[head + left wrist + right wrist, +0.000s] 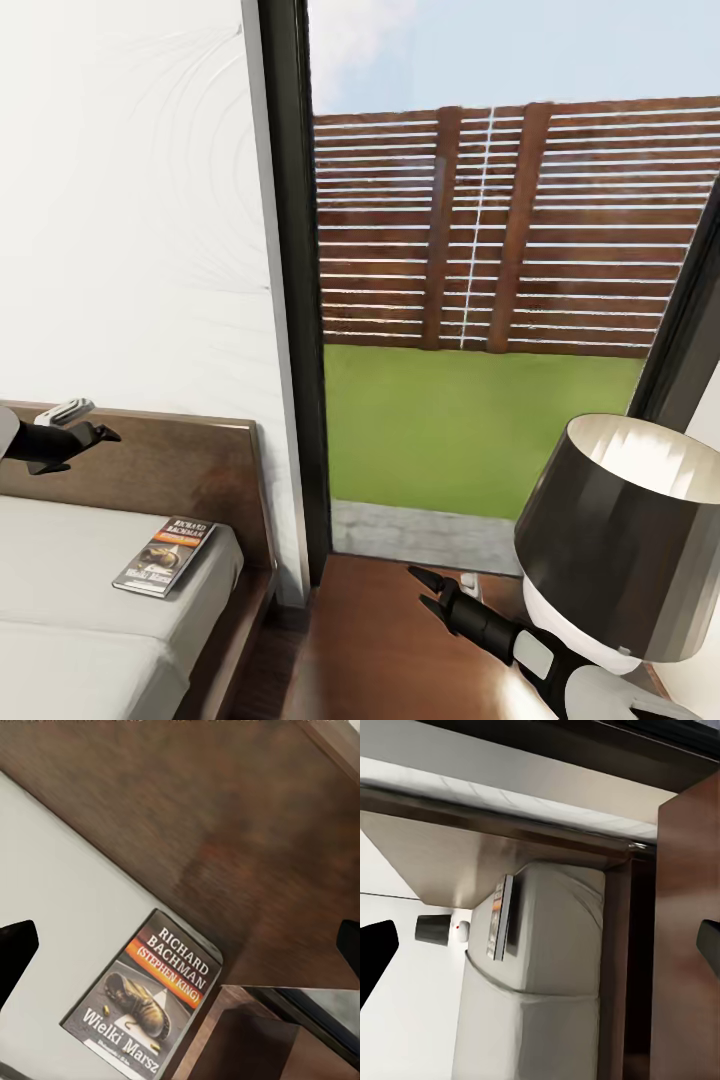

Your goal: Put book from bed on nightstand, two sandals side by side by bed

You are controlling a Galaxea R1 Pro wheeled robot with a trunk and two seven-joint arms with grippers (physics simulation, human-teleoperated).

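The book (165, 555) lies flat on the grey mattress of the bed (70, 570), near the mattress corner by the headboard (190, 465). Its cover (142, 1009) reads "Richard Bachman" and "Wielki Marsz". My left gripper (95, 440) hangs open above the bed's head end, up and to the left of the book, empty. My right gripper (420, 587) is open and empty just over the nightstand (370, 650). From the right wrist the book (500, 919) shows edge-on on the mattress (555, 975). The two sandals are out of view.
A big lamp (610, 545) with a dark shade stands on the nightstand close to my right forearm. Behind it a tall black-framed window (290, 250) shows grass and a slatted fence. A narrow gap separates bed and nightstand. A second lamp (439, 928) stands beyond the bed.
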